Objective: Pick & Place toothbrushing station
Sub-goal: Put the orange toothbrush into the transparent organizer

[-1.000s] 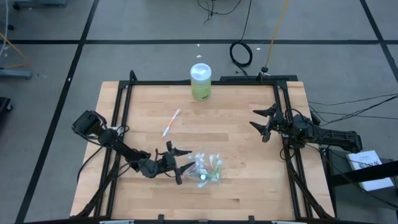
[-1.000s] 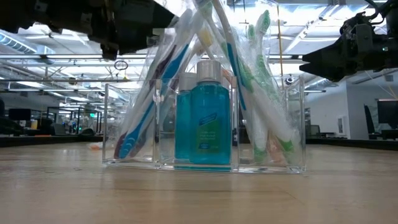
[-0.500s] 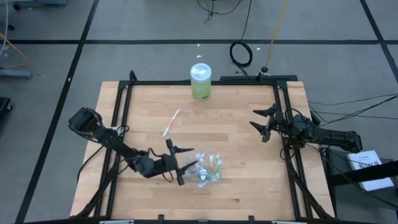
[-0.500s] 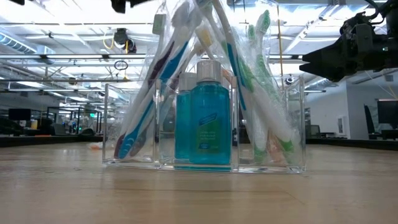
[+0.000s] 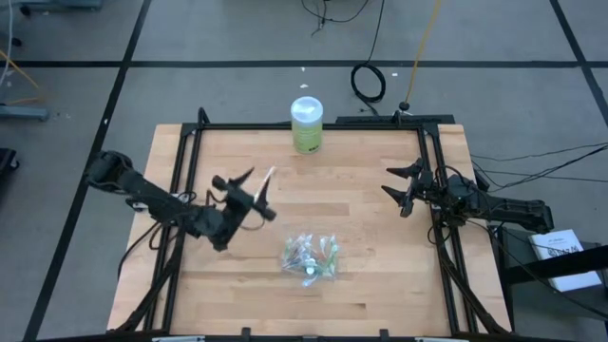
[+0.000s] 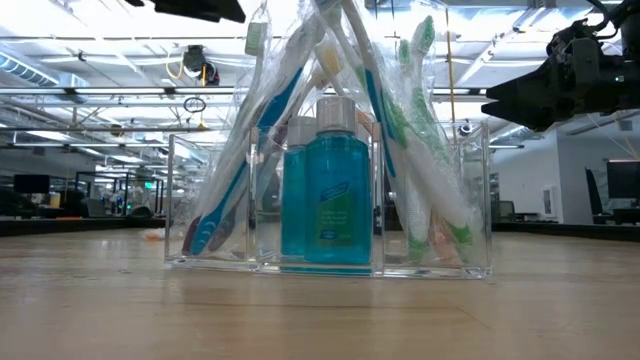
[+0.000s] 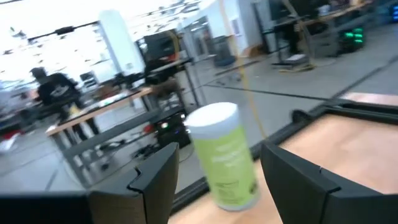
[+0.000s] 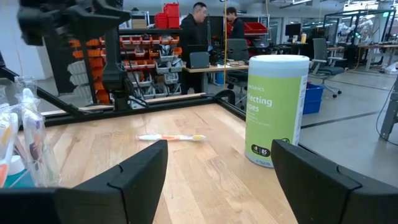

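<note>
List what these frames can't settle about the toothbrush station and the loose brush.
- Toothbrush count: in the high view the clear organizer is too small; in the low view the wrapped brushes overlap.
- Bottle label: print too small to read, low view.
- Loose toothbrush: partly covered by the open left gripper in the high view; contact unclear.
- Left wrist view: blurred; only the green-labelled canister shows.

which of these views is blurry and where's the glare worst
Left wrist view: smeared throughout, the green-labelled wipes canister soft-edged. Low view: bright ceiling lights behind the clear organizer wash out the toothbrushes near the top. Right wrist view: sharp on the canister, the loose toothbrush crisp. High view: evenly lit, no strong shadows.
</note>
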You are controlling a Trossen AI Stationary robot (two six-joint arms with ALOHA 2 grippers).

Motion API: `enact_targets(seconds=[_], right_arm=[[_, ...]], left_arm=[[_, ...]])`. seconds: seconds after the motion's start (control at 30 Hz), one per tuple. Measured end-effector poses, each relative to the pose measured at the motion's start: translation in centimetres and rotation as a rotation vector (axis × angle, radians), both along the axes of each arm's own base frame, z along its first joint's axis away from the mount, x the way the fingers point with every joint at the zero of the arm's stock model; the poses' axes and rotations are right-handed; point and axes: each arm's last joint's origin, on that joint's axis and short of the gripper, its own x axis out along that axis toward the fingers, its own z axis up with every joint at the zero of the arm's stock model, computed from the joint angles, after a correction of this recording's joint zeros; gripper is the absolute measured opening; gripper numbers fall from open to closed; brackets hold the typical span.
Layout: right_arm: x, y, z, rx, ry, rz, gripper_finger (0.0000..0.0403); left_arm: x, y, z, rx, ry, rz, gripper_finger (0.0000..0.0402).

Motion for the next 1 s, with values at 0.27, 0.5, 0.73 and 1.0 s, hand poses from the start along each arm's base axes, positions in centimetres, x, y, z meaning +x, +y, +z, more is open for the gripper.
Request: enact_targets(seconds=[0.27,0.5,0.73,1.0], right_arm=[[0.0,0.0,0.0,0.000,0.000,0.000,0.0279],[0.0,0.0,0.0,0.000,0.000,0.000,0.0279],[0.0,0.0,0.0,0.000,0.000,0.000,0.0279],[0.0,0.0,0.0,0.000,0.000,0.000,0.0279]], left_arm=[[1.6,2.3,-0.8,-0.105,-0.087,-0.344,0.0232],[2.0,7.3,-4.2,-0.368,0.071,-0.291,0.0232],[1.6,15.1,-4.8,-0.740,0.222,-0.154,0.0232],[1.8,20.6,-9.8,-0.921,0.327,-0.043,0.0232]])
